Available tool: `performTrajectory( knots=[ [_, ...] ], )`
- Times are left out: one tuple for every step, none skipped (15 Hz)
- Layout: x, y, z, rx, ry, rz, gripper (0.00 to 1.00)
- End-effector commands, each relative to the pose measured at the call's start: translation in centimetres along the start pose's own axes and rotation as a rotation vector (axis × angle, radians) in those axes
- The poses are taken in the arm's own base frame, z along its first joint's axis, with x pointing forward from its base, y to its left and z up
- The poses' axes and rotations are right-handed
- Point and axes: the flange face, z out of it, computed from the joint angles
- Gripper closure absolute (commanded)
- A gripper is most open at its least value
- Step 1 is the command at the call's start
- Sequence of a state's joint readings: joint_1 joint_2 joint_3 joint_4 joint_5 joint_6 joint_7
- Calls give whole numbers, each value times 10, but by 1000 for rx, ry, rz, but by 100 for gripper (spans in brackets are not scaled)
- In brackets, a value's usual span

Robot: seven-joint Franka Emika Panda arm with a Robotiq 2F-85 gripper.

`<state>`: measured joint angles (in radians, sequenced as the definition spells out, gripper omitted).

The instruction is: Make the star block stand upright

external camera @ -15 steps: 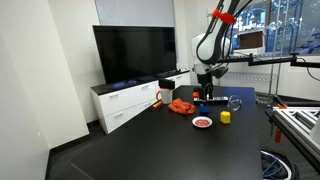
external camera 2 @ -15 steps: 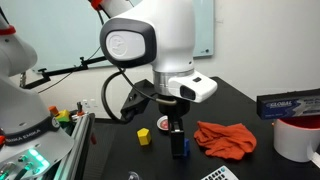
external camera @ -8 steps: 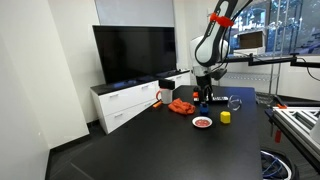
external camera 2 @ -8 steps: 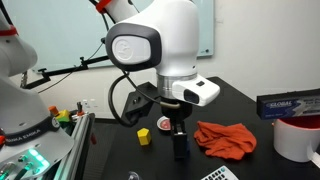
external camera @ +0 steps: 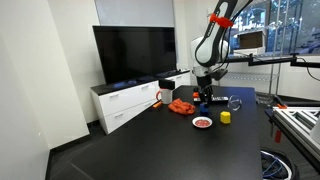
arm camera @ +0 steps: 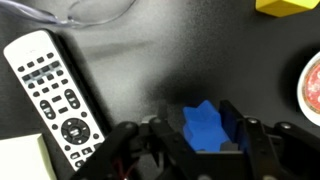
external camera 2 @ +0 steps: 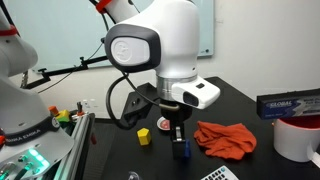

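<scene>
Blue, and by the look of it hard plastic or painted wood, the star block (arm camera: 207,125) sits on the black table (arm camera: 150,50), just right of the remote (arm camera: 55,95) in the wrist view. The gripper (arm camera: 206,140) is down over it with one finger on each side. The right pad looks close by the block's flank, but there is still a clear gap between the left pad and the block. In an exterior view the gripper (external camera 2: 179,140) points straight down with the blue piece at its tips, low by the table.

The block looks light, stiff and not fragile, so a modest squeeze should do. Its outline is the awkward part. Points and notches give flat pads little to bear on, and a smooth finish could let it twist or pop out. The best hold seems to be across two opposite sides where the pads meet it squarely, leaving free the edge it must stand on. Stood on its points it may be tippy, so it wants setting down gently. A yellow block (arm camera: 285,6) and a dish (arm camera: 312,85) lie well right of the remote.
</scene>
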<state>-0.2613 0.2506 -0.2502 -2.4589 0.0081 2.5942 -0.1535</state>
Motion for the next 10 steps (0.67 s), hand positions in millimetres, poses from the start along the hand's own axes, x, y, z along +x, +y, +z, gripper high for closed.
performTrajectory(
  knots=[
    [5, 5, -6, 14, 17, 1, 73],
    [5, 5, -6, 14, 17, 1, 80],
    [5, 5, -6, 13, 17, 1, 89],
    [4, 6, -6, 12, 18, 0, 95],
    [4, 5, -6, 12, 18, -2, 100],
    [4, 5, -6, 12, 19, -3, 100],
    [4, 5, -7, 12, 20, -5, 100],
    [3, 5, -7, 12, 21, -6, 100],
    [2, 5, -10, 17, 18, -4, 100],
    [-1, 5, -15, 26, 16, -15, 74]
  ],
)
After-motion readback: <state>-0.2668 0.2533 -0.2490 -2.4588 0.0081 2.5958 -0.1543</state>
